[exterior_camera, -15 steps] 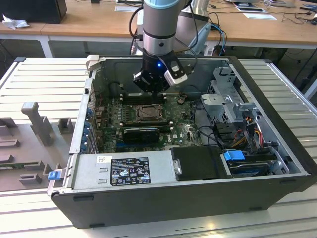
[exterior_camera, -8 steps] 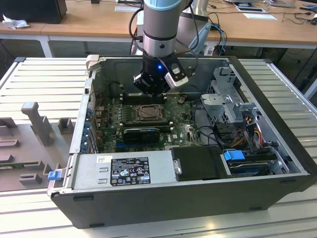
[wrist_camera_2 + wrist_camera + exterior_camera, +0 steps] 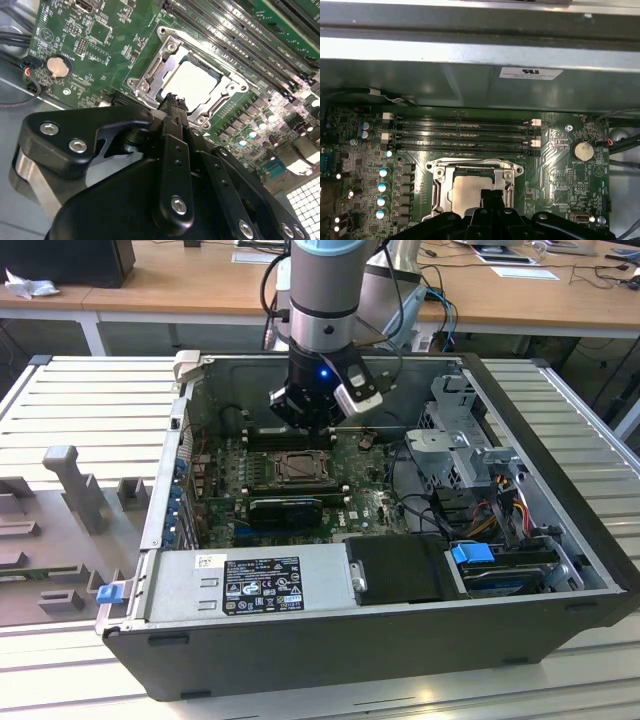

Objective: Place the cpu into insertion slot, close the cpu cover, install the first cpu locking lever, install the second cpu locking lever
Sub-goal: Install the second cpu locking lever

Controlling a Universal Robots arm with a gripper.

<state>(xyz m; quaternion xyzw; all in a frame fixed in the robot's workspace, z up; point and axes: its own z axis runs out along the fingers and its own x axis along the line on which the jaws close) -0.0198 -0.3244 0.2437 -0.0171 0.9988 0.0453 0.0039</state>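
The black pincer (image 3: 172,102) hangs low over the green circuit board (image 3: 115,55), its two fingertips pressed together and gripping nothing, the tips poised just above one edge of the pale silver-grey square cpu (image 3: 192,82). The cpu lies flat, face up, seated in the square black insertion slot (image 3: 472,187); being square, it has no long axis, and its edges run parallel to the socket rim. The thin dark-silver metal cpu cover (image 3: 150,67) lies down around the chip, framing it through its large square window. Whether the locking levers are latched I cannot tell. Beyond the socket, long black memory slots (image 3: 462,132) run parallel to one of its sides, and a round silver coin battery (image 3: 56,66) sits on the board well apart from it. In the exterior view the pincer (image 3: 308,420) sits at the end of the grey robot arm (image 3: 322,290), reaching down into an open dark-grey computer case (image 3: 330,635) that lies on its side on a ribbed pale tabletop (image 3: 90,400).
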